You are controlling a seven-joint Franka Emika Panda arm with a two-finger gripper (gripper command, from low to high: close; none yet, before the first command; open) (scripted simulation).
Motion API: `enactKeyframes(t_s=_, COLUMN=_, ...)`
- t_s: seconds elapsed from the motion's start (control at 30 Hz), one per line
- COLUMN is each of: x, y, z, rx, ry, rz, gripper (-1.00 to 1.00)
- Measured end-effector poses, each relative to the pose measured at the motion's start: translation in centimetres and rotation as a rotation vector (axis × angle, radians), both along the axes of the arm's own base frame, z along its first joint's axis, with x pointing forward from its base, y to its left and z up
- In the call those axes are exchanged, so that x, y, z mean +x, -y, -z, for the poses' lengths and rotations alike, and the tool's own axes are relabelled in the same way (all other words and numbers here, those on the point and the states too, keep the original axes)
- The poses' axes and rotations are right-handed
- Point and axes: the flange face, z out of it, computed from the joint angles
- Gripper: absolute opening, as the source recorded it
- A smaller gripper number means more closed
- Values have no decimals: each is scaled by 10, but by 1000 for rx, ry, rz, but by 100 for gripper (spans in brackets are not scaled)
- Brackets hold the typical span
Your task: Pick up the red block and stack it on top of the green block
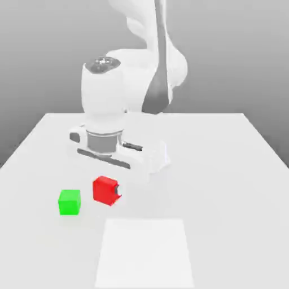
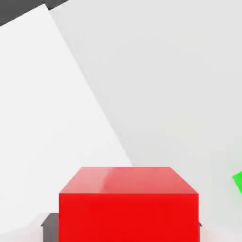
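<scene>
One red block (image 1: 106, 191), a small cube with plain matte faces and crisp edges, gripped: the gripper (image 2: 121, 231) is closed on it, dark pads (image 2: 50, 228) showing at two opposite sides. Seen close in the hand view, its upper face is a paler, faintly glossy red, its front face flat and saturated. One green block (image 1: 69, 202), likewise a cube, smooth and bright, upright on the surface near the red one, towards the exterior view's left and nearer the front edge than the back. One surface (image 1: 226, 163), pale grey, smooth, straight-edged, its two far corners visible. One rectangular panel (image 1: 145, 254), flat, whiter than its surroundings, laid towards the front edge, on the exterior view's right of both cubes. One robot arm (image 1: 104, 96), glossy white shells with rounded, cylindrical forms, a grey ring at the wrist and dark slots along the hand, reaching over the surface. Whether the red block touches the surface, cannot be told.
</scene>
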Motion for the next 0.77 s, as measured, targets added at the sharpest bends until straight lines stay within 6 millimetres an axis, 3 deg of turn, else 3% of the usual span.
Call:
enactKeyframes(t_s=0.13, x=-45, y=58, z=-3, rx=13, ry=1, rz=143, gripper=-100)
enactKeyframes(t_s=0.43, x=-52, y=66, z=56, rx=19, ry=3, rz=163, gripper=-100)
enactKeyframes(t_s=0.47, x=-53, y=66, z=60, rx=16, ry=2, rz=165, gripper=100)
enactKeyframes(t_s=0.67, x=-54, y=68, z=62, rx=15, ry=1, rz=170, gripper=100)
enactKeyframes(t_s=0.77, x=-52, y=68, z=48, rx=22, ry=5, rz=167, gripper=100)
